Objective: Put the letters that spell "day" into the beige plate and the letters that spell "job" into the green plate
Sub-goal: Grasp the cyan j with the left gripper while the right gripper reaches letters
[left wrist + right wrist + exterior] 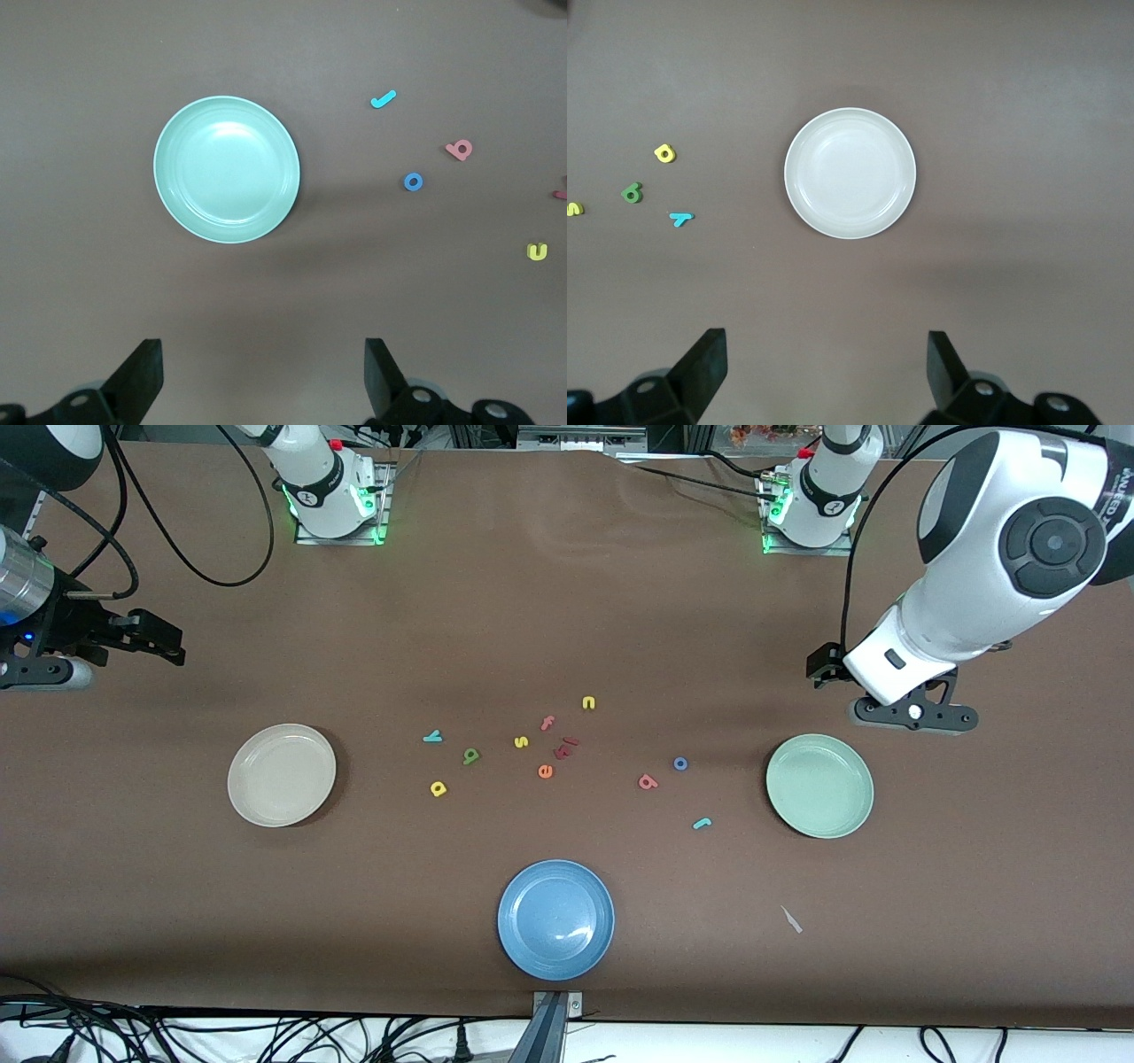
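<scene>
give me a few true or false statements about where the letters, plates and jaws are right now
1. The beige plate has no letters in it. True.
2. The blue o lies in the green plate. False: it lies on the table beside the salmon b, clear of the plate.
3. The left gripper has its jaws open, holding nothing. True.
4. The teal j lies nearer the front camera than the blue o. True.
5. The right gripper is shut on the yellow a. False: its jaws are open and the letter lies on the table.
</scene>
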`<move>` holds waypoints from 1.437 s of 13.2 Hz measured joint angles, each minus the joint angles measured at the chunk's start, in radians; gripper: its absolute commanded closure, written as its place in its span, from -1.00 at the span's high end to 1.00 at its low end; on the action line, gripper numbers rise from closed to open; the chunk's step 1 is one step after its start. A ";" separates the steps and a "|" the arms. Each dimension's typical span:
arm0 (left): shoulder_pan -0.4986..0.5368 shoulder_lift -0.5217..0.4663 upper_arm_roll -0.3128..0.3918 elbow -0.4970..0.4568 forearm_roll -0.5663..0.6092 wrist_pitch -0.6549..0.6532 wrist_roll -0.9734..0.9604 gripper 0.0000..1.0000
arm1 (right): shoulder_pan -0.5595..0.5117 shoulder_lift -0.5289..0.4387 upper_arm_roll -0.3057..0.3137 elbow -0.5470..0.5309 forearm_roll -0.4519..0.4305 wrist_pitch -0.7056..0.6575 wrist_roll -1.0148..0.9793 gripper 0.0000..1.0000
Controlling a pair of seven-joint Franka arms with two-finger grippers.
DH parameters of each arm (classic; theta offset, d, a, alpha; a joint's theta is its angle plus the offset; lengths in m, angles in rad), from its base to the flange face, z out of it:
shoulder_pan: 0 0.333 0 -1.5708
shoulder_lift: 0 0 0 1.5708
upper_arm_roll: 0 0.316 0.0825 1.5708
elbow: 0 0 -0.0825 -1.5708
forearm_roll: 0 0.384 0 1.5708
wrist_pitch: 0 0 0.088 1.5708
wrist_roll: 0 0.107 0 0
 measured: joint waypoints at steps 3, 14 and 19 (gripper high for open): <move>-0.018 0.051 0.000 0.001 0.000 0.033 0.002 1.00 | 0.000 0.001 0.000 0.000 0.000 0.000 0.000 1.00; -0.122 0.443 -0.004 0.152 0.000 0.350 0.348 1.00 | 0.003 0.006 0.001 -0.002 0.000 -0.029 -0.002 1.00; -0.128 0.580 -0.003 0.243 0.000 0.505 0.523 0.99 | 0.081 0.040 0.005 -0.013 0.000 -0.043 -0.004 1.00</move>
